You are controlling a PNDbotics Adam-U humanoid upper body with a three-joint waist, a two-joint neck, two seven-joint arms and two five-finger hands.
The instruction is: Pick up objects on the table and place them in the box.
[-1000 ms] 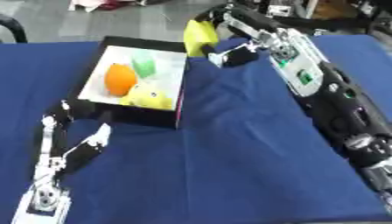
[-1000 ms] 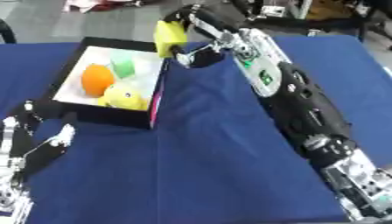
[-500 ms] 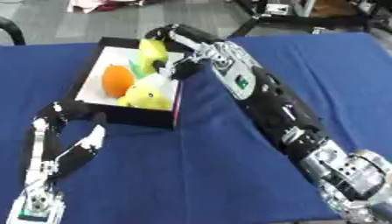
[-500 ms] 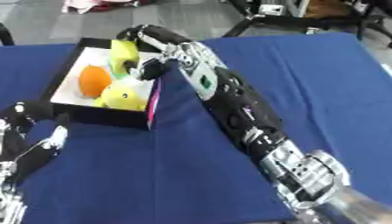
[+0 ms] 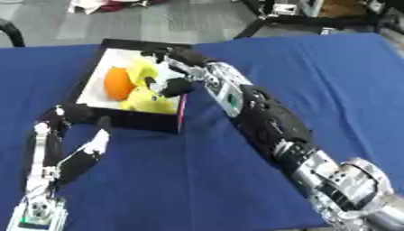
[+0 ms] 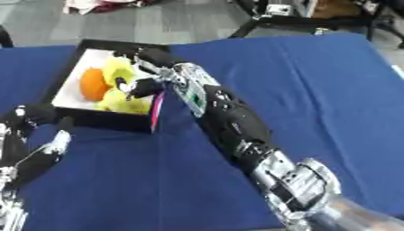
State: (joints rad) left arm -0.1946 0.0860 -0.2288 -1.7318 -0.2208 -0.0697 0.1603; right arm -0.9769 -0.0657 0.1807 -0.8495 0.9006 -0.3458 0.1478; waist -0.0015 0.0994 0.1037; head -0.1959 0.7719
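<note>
Since the earlier frames, the yellow-green object [image 5: 143, 71] has been carried from beyond the far corner of the box [image 5: 140, 122] to a spot over its white interior, the right arm now being stretched low across the blue-covered counter [image 5: 205, 180]. At the left edge, the left hand [image 5: 72, 149] is seen idle above the counter just in front of the box, its fingers straight and spread, nothing held. Inside the box, an orange fruit [image 5: 117, 84] is seen at the left, with a yellow soft toy [image 5: 151, 101] beside it against the near wall. Above these, the right hand [image 5: 175, 72] is reaching into the box, its fingers curled round the yellow-green object, which appears to sit low among the items already there; whether it is resting on them cannot be told. The placing step is judged nearly done: the fingers would best be opened only once the object is settled below the rim, and the hand then lifted straight up, so that the toy and the fruit are not dragged out and the dark near wall is not caught by the forearm. No other loose items are seen on the blue cloth, which has some creases. Beyond the counter, a grey floor is visible, with dark frame legs [image 5: 260, 25] at upper right and a heap of pale and red material [image 5: 103, 4] at upper left.
</note>
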